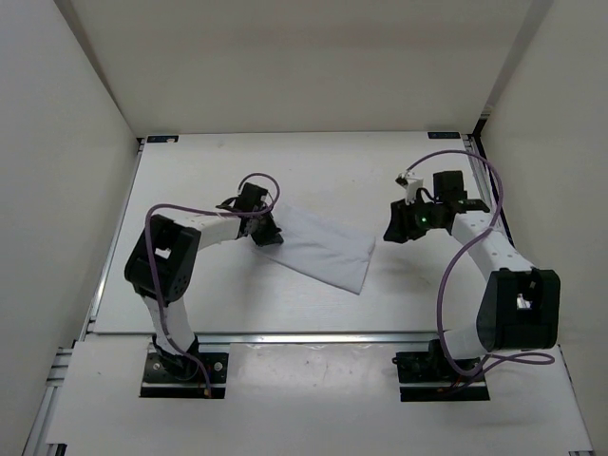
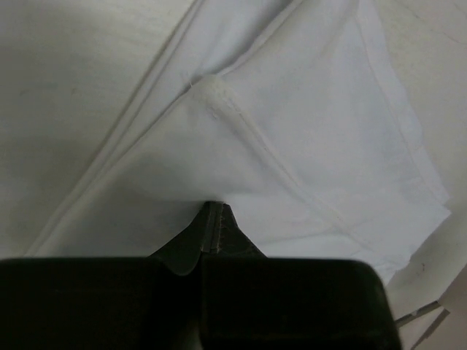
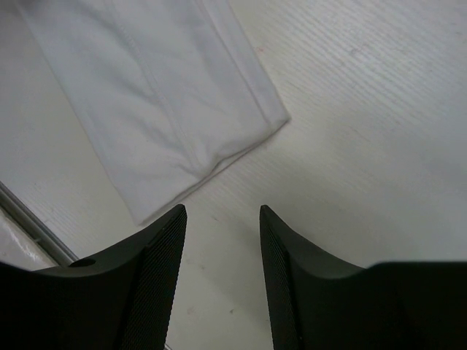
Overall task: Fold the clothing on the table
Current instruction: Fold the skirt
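The clothing is a flat white cloth lying slantwise in the middle of the table. My left gripper sits at its left corner. In the left wrist view its jaws are pressed together, with a smooth part of the clothing at their tips. My right gripper hovers over bare table to the right of the cloth. In the right wrist view the right gripper is open with nothing between its fingers, and the clothing's near corner lies just beyond the left fingertip.
White walls close in the table on the left, back and right. A metal rail runs along the front edge and also shows as a rail in the right wrist view. Purple cables loop off both arms.
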`<state>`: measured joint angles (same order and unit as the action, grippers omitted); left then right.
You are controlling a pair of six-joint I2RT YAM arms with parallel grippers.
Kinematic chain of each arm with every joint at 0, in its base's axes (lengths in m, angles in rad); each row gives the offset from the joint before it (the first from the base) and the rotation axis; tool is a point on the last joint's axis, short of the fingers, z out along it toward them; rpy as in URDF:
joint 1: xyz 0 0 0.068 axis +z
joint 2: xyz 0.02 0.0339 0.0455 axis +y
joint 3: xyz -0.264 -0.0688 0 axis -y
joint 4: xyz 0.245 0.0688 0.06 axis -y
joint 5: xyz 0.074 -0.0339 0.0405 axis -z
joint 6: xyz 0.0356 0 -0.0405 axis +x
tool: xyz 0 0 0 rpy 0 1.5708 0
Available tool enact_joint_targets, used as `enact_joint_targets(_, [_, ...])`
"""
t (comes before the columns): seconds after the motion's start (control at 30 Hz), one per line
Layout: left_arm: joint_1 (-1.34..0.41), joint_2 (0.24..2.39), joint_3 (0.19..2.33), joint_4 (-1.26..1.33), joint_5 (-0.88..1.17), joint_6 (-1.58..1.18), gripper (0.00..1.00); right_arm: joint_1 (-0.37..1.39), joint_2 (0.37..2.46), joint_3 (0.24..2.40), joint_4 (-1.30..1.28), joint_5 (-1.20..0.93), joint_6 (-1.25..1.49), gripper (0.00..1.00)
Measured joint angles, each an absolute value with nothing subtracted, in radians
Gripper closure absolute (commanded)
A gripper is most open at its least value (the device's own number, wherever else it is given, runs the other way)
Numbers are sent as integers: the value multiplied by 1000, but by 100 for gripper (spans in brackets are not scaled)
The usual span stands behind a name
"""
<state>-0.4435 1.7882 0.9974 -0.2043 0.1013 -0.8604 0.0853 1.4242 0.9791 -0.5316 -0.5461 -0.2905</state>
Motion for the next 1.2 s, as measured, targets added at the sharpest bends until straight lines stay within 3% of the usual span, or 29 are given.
enact_joint_targets(0.23, [-392,2031,1361,-395,139,-765,100,36,1404,1013,-530,-546,-289,50])
enact_joint_targets(0.43, [-400,2442,2069,-669,150,-665,100,6,1395,1013,-532,-549,-290,49])
enact_joint_targets(0.6, [-453,2716,2623,-904,141,-610,69,4,1395,1011,-536,-559,-292,41])
enact_joint_targets(0.63, [-466,2730,2676,-942,133,-599,66,4,1395,1011,-537,-562,-292,40])
enact_joint_targets(0.7, [-493,2726,2720,-1012,119,-585,45,4,1395,1011,-537,-570,-291,38])
enact_joint_targets(0.87, [-557,2638,2671,-1086,79,-567,18,4,1396,1004,-529,-586,-283,33])
enact_joint_targets(0.9, [-567,2597,2616,-1079,72,-570,10,4,1398,1000,-528,-589,-278,33])
enact_joint_targets(0.97, [-588,2493,2457,-1041,69,-584,2,4,1403,997,-527,-598,-271,33])
enact_joint_targets(1.13, [-578,2002,1641,-665,60,-684,1,4,1411,982,-525,-611,-265,34])
enact_joint_targets(1.2, [-558,1828,1424,-591,25,-722,1,5,1412,982,-525,-613,-265,34])
